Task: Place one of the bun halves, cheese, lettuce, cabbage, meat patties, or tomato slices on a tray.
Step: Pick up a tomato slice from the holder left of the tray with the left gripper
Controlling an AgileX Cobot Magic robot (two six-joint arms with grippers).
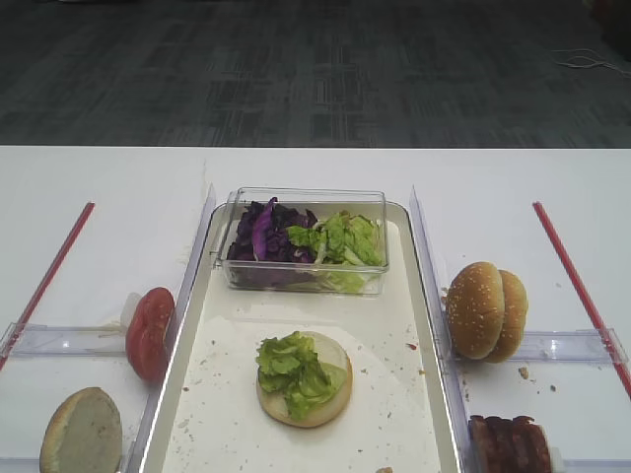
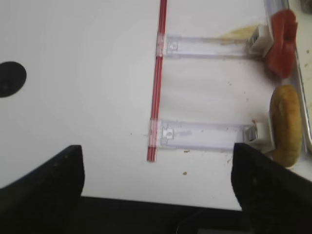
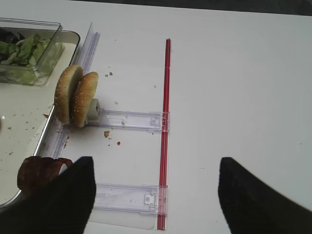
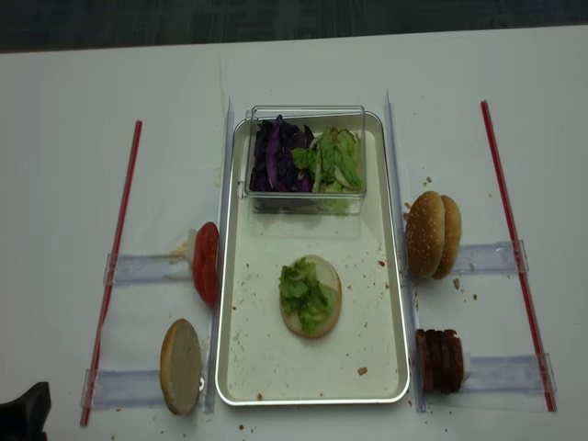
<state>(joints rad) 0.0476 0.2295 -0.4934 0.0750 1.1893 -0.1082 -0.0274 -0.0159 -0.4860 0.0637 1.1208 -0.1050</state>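
Out on the far left a red strip (image 4: 112,266) runs down the white worktop (image 4: 55,165), and two clear plastic rails (image 4: 147,268) reach from it toward the tray. At the end of the upper rail the tomato slices (image 4: 206,262) stand on edge against the tray's left rim; at the lower rail a bun half (image 4: 181,366) stands on edge too, pale cut face showing. The left gripper (image 2: 156,190) hangs over this side of the worktop, jaws wide apart and holding nothing. Now the middle: the tray (image 4: 377,349), crumb-speckled, carries a clear box (image 4: 354,112) at its far end, with purple cabbage (image 4: 274,154) in its left part and green lettuce (image 4: 333,160) in its right. Nearer, about the tray's centre, lies another bun half (image 4: 323,317), cut face up, with a ruffled lettuce piece (image 4: 301,289) resting on top. Right of the tray, two seeded bun halves (image 4: 430,234) stand upright together, and below them the meat patties (image 4: 441,360) stand stacked on edge. The right gripper (image 3: 156,195) hovers there, jaws apart, empty.
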